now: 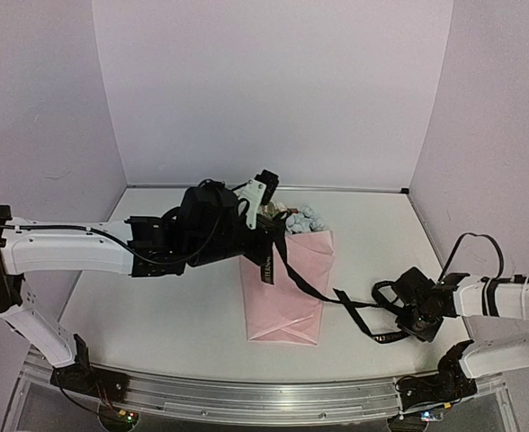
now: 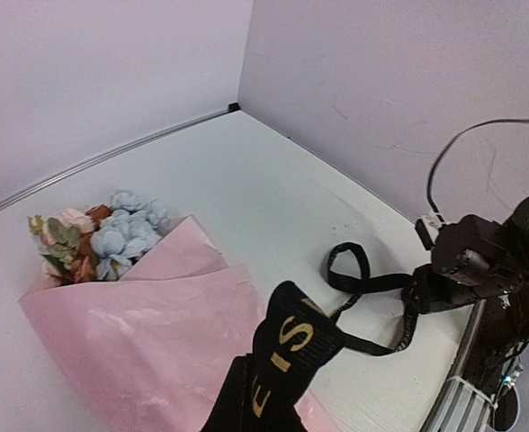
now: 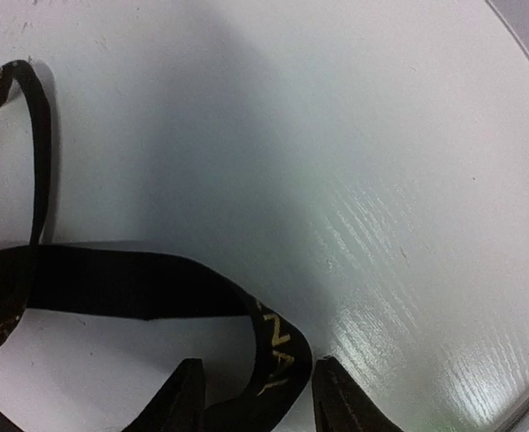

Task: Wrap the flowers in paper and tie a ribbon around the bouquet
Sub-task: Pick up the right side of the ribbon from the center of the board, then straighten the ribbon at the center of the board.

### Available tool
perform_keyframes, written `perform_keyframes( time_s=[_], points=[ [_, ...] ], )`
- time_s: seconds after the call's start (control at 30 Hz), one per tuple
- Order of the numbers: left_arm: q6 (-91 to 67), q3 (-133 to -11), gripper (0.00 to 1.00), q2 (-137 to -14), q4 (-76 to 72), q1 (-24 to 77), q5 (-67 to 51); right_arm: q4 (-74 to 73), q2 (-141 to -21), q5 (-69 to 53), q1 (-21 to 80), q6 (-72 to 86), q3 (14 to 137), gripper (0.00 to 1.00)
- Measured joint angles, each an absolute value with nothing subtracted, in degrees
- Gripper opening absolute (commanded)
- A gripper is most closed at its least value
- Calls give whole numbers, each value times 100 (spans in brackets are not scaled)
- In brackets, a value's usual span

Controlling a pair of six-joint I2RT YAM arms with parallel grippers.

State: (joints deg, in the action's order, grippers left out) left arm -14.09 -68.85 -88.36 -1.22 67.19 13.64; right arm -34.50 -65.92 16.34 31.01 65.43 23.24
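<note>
Overhead and both wrist views share ribbon (image 3: 112,281)

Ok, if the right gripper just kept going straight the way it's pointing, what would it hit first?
The ribbon: a bend of it lies between the fingers of the right gripper, directly ahead. Behind it is the white table, though the wrist view can't settle how close that is.

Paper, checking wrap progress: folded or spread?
Folded: the paper wraps the flowers as a cone, with only blooms showing at one end.
</note>
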Motion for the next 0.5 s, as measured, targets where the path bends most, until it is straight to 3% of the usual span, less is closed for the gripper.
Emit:
perform_keyframes(
  time_s=[0.07, 0.27, 0.5],
  points=[
    [-1504, -6708, 0, -8605, -36, 6560, 1451, -3445, -6524, 1651, 2988, 6513, 2287, 0],
    [-1713, -6259, 0, -7720, 558, 6265, 2261, -4208, -6035, 1693, 2545, 5886, 2593, 0],
    [-2932, -6285, 0, -6661, 2659, 5929, 4891, -5843, -5589, 2365, 2235, 4106, 4883, 0]
  ],
)
